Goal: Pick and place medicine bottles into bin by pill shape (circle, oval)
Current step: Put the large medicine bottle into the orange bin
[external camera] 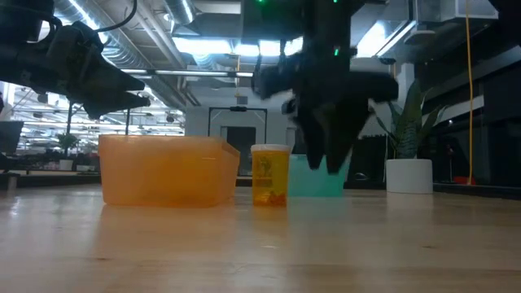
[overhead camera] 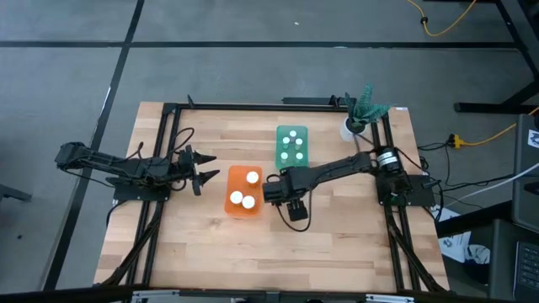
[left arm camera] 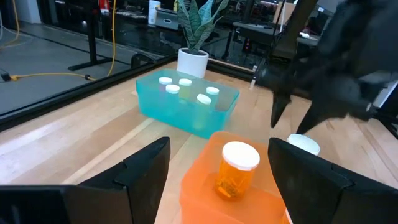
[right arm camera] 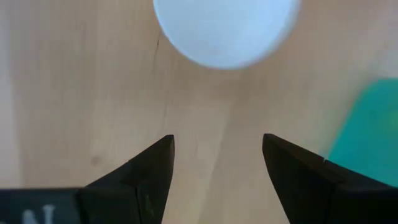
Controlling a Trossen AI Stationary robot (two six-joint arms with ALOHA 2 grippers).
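The pale wooden counter (overhead camera: 278,244) carries my two translucent rectangular plastic bins: the orange bin (overhead camera: 244,191) with three white-capped bottles, the teal-green bin (overhead camera: 292,146) with five. My left fingers (overhead camera: 199,168) wait spread beside the orange bin. My right fingers (right arm camera: 217,163) hover spread, pointing down above the last amber, white-capped medicine bottle (external camera: 270,174), which stands just right of the orange bin. I should centre over its cap, descend straight and close evenly so it stays upright.
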